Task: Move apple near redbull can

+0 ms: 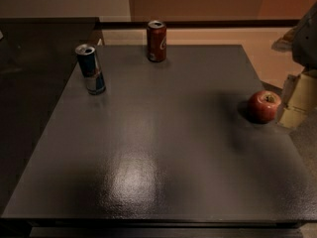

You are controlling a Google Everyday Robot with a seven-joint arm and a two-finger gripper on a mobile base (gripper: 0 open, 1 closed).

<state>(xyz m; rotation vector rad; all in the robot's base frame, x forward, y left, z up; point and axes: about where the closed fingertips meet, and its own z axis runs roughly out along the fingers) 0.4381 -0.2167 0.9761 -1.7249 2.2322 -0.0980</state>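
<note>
Dark and faintly pebbled, the tabletop [148, 148] fills most of the frame, with a glare patch at lower centre and tan floor beyond its far edge.

Your risks run left to right. At upper left the redbull can [90, 69] stands upright, slim and tall, so a fast arrival with the apple would likely tip it. At top centre the cola can [156, 41] is an easy wrong target if you steer by "can" alone. At the right the apple [264, 106] sits close to the table's side. It is round and smooth, so a glancing contact could roll it off. Just beside it at the frame's right edge is the gripper [293, 103]. You cannot tell whether it is wide or narrow, nor whether it touches the fruit.

Both cans look like thin metal with silver tops, one blue and silver, the other dark red. The apple has a waxy red skin and a stem dimple. The gripper shows pale, blocky parts.
</note>
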